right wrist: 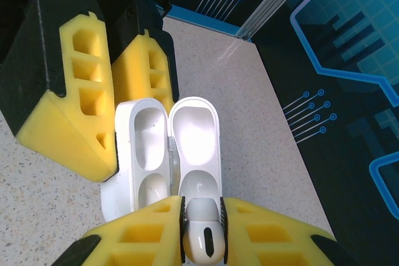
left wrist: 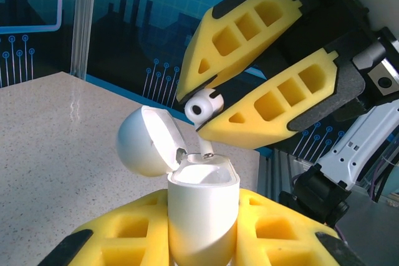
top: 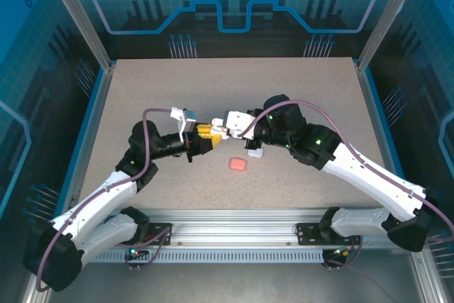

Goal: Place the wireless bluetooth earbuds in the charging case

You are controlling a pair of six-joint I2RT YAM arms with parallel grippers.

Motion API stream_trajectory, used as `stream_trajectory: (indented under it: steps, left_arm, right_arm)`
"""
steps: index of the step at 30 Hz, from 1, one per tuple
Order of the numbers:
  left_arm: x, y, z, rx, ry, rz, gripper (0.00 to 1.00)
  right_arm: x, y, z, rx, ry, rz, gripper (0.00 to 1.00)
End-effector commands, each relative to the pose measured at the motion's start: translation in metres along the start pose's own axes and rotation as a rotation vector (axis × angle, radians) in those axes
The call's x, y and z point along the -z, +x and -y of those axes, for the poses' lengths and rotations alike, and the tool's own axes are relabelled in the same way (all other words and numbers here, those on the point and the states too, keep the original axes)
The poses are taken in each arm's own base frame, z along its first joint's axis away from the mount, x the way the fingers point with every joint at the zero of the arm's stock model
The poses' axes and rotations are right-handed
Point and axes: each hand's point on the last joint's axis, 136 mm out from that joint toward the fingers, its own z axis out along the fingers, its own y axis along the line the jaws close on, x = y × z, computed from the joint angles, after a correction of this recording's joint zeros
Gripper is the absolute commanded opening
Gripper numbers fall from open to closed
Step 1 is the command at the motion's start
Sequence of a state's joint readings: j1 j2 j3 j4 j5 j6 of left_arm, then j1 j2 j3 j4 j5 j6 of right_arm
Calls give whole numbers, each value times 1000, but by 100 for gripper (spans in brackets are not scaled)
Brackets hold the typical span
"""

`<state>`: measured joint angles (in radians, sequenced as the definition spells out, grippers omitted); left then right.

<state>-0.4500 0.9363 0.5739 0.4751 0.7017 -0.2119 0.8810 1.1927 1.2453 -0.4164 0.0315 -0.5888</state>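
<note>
White earbud [left wrist: 202,105] is pinched head-first between the R gripper [right wrist: 204,215] fingers, which are closed tight on it, stem pointing down w/ its tip at the mouth of the case [left wrist: 202,207], just at or barely inside the opening; can't tell if it's seated in a slot. Case is white, upright in the L wrist view, lid [left wrist: 144,141] flipped open and leaning back to one side. From the R wrist cam the open case shows two hollows in the body and two more inside the lid next to it, w/ the bud over the near end. L gripper [left wrist: 202,196] fingers are clamped on the case body from both sides, yellow pads pressed against it. The two grippers meet tip to tip above the middle of the table [top: 142,97], L arm coming in from the left, R arm from the right. On the table just below the R gripper lies a small white item [top: 255,152], and a bit nearer the bases a pink item [top: 237,164], close together but not touching, both apart from the held case
</note>
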Motion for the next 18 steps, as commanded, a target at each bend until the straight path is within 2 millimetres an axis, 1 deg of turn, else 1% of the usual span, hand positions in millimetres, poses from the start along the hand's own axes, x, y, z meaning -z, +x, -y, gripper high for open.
stream_trajectory:
  steps: [1,4,14,18]
  left_arm:
    - [-2,-19,12,-41,47,41,0]
    - [-2,-19,12,-41,44,43,0]
    - [-2,-20,9,-39,31,49,0]
    - [-2,-21,9,-43,29,53,0]
  right_arm:
    - [-1,-13,4,18,25,31,20]
    - [0,-14,2,28,16,33,20]
    - [2,-14,-16,1,-85,39,21]
    - [5,-15,-18,-10,-103,42,22]
